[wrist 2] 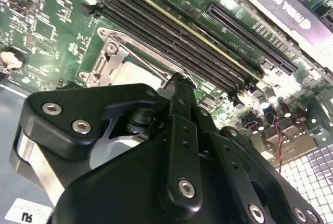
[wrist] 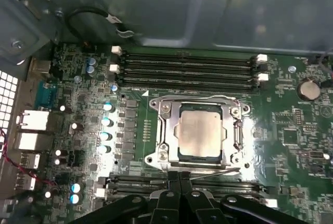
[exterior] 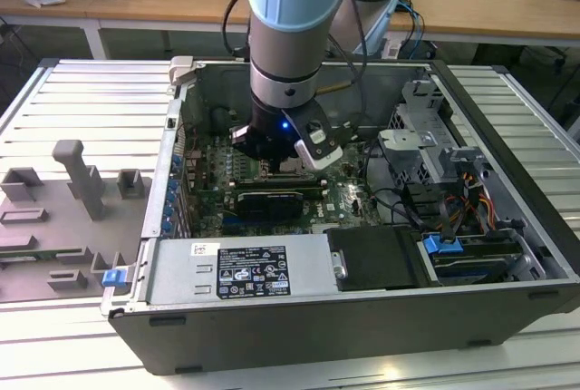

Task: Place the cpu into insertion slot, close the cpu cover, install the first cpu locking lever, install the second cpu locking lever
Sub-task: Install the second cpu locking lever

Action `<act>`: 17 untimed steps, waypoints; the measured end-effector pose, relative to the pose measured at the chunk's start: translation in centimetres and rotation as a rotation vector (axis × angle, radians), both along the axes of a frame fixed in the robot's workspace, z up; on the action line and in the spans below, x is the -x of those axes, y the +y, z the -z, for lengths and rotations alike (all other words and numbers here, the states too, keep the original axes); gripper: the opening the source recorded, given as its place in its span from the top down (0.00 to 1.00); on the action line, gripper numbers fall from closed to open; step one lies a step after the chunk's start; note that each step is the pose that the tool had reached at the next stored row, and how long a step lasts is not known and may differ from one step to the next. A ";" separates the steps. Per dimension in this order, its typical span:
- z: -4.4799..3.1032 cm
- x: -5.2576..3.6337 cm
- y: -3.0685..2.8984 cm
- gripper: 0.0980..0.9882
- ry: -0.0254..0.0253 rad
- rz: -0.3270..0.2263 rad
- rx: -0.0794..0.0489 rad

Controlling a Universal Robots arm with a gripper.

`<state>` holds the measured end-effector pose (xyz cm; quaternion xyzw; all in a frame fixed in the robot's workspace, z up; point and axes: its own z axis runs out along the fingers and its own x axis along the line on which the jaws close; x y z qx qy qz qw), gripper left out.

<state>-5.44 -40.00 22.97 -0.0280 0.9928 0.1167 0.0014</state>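
1. The cpu (wrist: 199, 132) sits in the insertion slot (wrist: 169, 153), cpu cover (wrist: 165, 126) down around it.
2. Gripper (wrist: 179, 178), fingers pressed together, hovers at the socket's 6 o'clock edge.
3. Lever work likely needs a steady downward push.

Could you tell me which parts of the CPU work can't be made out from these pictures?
- Exterior view: the insertion slot is hidden beneath the gripper and arm.
- First wrist view: the cpu sits inside the cpu cover, but whether the locking levers are latched is too fine to tell.
- Second wrist view: the gripper body covers most of the socket; only one corner of the cover shows.
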 end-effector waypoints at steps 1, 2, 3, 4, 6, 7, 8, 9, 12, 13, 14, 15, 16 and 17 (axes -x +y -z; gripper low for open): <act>0.41 0.32 0.00 0.99 0.0000 0.000 -0.003; 0.87 0.52 0.00 0.99 0.0000 0.000 -0.005; 1.23 0.60 0.00 0.99 0.0000 0.000 -0.006; 1.41 0.68 -0.01 0.99 0.0001 0.000 -0.017; 1.51 0.72 -0.09 0.99 0.0000 0.000 -0.037; 1.54 0.72 -0.23 0.99 0.0000 0.000 -0.052; 1.56 0.73 -0.32 0.99 0.0000 0.000 -0.060; 1.64 0.74 -0.51 0.99 0.0000 0.000 -0.071; 1.82 0.75 -1.00 0.99 -0.0001 0.000 -0.087; 1.85 0.82 -1.10 0.99 -0.0001 0.001 -0.098; 1.91 0.89 -1.18 0.99 -0.0001 0.001 -0.106; 1.94 0.90 -1.22 0.99 -0.0001 0.001 -0.107; 1.98 0.91 -1.26 0.99 -0.0002 0.002 -0.108; 2.02 0.95 -1.32 0.99 -0.0002 0.002 -0.109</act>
